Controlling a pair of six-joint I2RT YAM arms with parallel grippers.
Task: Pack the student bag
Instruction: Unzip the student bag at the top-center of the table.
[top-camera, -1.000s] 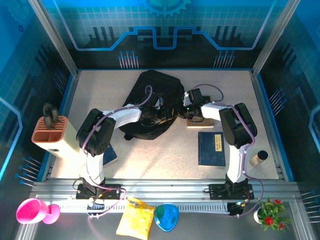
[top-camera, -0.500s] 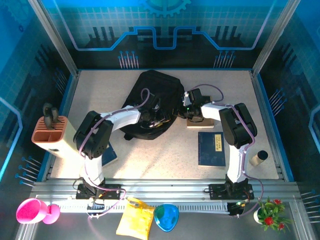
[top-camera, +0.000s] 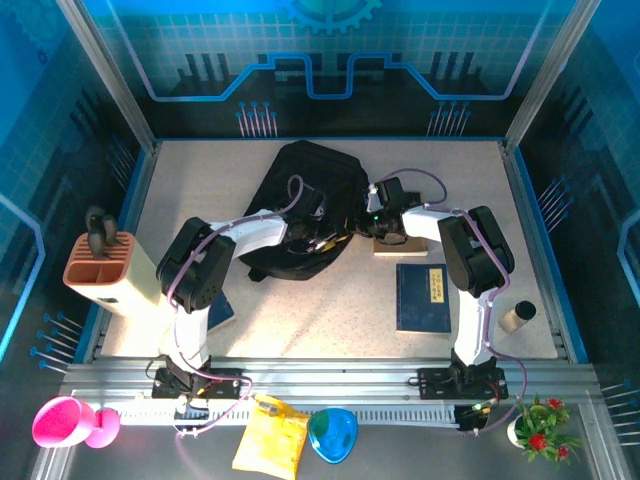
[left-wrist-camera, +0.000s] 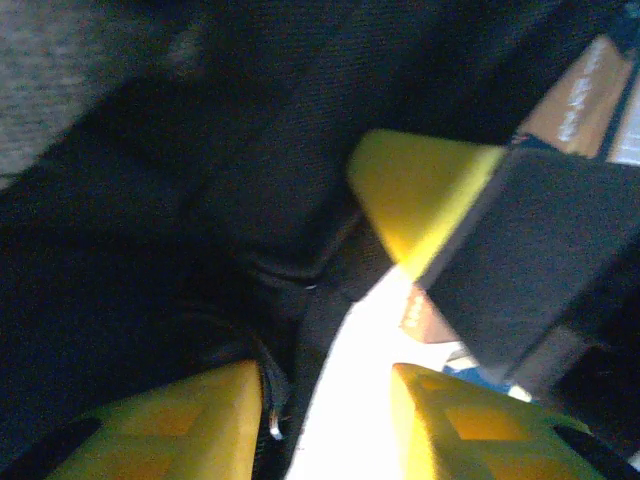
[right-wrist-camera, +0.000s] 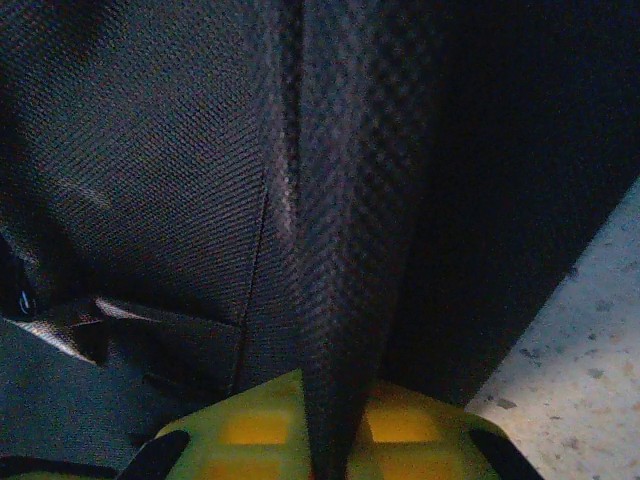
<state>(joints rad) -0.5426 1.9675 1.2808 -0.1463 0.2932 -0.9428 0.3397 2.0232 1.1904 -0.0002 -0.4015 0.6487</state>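
Student bag (top-camera: 300, 190): black, slumped at back-centre of counter (top-camera: 300, 310). Right tool (right-wrist-camera: 335, 428) at the bag's right edge, clamped on a strip of its fabric. Left tool (left-wrist-camera: 325, 405) over the bag's near side, fingers apart. Blue book (top-camera: 421, 296) toward front-right corner.

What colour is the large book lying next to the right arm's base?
Dark blue with a small yellow label; the book shows best in the top external view.
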